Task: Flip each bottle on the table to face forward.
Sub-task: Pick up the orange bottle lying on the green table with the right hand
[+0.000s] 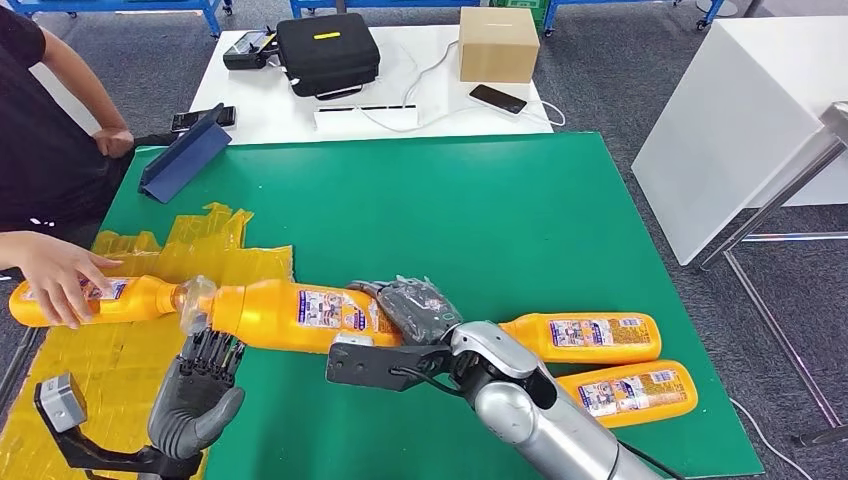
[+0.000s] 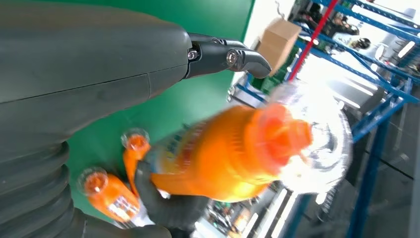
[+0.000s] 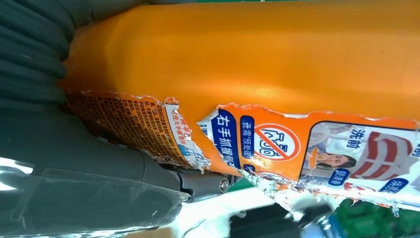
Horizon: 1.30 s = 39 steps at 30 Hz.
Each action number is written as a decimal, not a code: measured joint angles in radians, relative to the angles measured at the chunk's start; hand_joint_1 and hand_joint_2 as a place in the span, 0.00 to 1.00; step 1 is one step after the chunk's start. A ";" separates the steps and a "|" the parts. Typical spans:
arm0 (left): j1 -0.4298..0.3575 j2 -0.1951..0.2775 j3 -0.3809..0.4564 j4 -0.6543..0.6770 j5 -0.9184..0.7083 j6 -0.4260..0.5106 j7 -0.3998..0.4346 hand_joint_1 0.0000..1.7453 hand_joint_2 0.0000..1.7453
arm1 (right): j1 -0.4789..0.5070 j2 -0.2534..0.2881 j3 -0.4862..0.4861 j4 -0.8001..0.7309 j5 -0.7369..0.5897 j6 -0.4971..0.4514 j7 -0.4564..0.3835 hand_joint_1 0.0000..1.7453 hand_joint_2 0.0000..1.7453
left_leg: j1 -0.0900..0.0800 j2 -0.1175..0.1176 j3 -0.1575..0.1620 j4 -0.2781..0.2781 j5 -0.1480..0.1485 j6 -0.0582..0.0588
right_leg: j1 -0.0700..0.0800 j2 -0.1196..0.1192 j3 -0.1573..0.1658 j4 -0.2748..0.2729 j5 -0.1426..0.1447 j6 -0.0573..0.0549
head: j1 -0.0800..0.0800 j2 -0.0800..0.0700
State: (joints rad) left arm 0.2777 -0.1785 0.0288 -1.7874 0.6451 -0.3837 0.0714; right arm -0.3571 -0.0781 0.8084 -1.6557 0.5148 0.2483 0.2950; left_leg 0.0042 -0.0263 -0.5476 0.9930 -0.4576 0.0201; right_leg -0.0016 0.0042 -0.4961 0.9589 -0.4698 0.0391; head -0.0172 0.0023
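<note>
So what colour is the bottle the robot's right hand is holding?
Orange, with a torn printed label; the right wrist view shows the bottle best.

The far half of the green mat (image 1: 480, 200) lies open but for a blue holder at left, while the near part is crowded by the held bottle (image 1: 300, 315), two bottles (image 1: 590, 335) at right and a person's hand (image 1: 55, 275) at left.

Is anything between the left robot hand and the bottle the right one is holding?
Nothing visible. The right robot hand grips the orange bottle at its body, and the left robot hand sits open just below its clear-capped end, apart from it. A person's hand rests on a neighbouring bottle, cap to cap.
</note>
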 joint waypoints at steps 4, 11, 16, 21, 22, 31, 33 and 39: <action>-0.010 0.022 -0.045 0.001 0.084 -0.005 -0.002 0.00 1.00 | -0.026 0.011 0.053 0.034 -0.043 0.043 -0.028 1.00 1.00 | 0.000 0.000 0.000 0.000 0.000 0.000 | 0.000 0.000 0.000 0.000 0.000 0.000 | 0.000 0.000; -0.022 0.088 -0.135 0.012 0.195 -0.016 -0.051 0.00 1.00 | -0.075 0.012 0.153 0.070 -0.124 0.121 -0.090 1.00 1.00 | 0.000 0.000 0.000 0.000 0.000 0.000 | 0.000 0.000 0.000 0.000 0.000 0.000 | 0.000 0.000; -0.025 0.117 -0.180 0.023 0.260 -0.024 -0.058 0.00 1.00 | -0.117 0.012 0.204 0.088 -0.167 0.130 -0.096 1.00 1.00 | 0.000 0.000 0.000 0.000 0.000 0.000 | 0.000 0.000 -0.001 0.000 0.000 0.000 | 0.000 0.000; -0.026 0.138 -0.210 0.032 0.294 -0.031 -0.067 1.00 1.00 | -0.141 0.013 0.231 0.106 -0.195 0.130 -0.099 1.00 1.00 | 0.000 0.000 0.000 0.000 0.000 0.000 | 0.000 0.000 -0.001 0.000 0.000 0.000 | 0.000 0.000; -0.026 0.141 -0.213 0.032 0.294 -0.031 -0.070 1.00 1.00 | -0.144 0.013 0.234 0.109 -0.197 0.130 -0.099 1.00 1.00 | 0.000 0.000 0.000 0.000 0.000 0.000 | 0.000 0.000 -0.001 0.000 0.000 0.000 | 0.000 0.000; -0.029 0.156 -0.219 0.033 0.297 -0.028 -0.082 1.00 1.00 | -0.152 0.012 0.243 0.124 -0.207 0.127 -0.103 1.00 1.00 | 0.000 0.000 0.000 0.000 0.000 0.000 | 0.000 0.000 -0.001 0.000 0.000 0.000 | 0.000 0.000; -0.030 0.157 -0.219 0.034 0.297 -0.028 -0.083 1.00 1.00 | -0.153 0.012 0.244 0.126 -0.208 0.127 -0.104 1.00 1.00 | 0.000 0.000 0.000 0.000 0.000 0.000 | 0.000 0.000 -0.001 0.000 0.000 0.000 | 0.000 0.000; -0.038 0.157 -0.221 0.036 0.248 -0.011 -0.100 1.00 1.00 | -0.149 0.009 0.246 0.131 -0.194 0.099 -0.101 0.16 0.50 | 0.000 0.000 0.000 0.000 0.000 0.000 | 0.000 0.000 -0.001 0.000 0.000 0.000 | 0.000 0.000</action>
State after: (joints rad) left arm 0.2395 -0.0218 -0.1918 -1.7512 0.8932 -0.3942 -0.0290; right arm -0.5061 -0.0692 1.0547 -1.5250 0.3208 0.3471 0.1943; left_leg 0.0043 -0.0259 -0.5476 0.9931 -0.4575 0.0202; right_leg -0.0016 0.0043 -0.4970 0.9591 -0.4698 0.0391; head -0.0173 0.0023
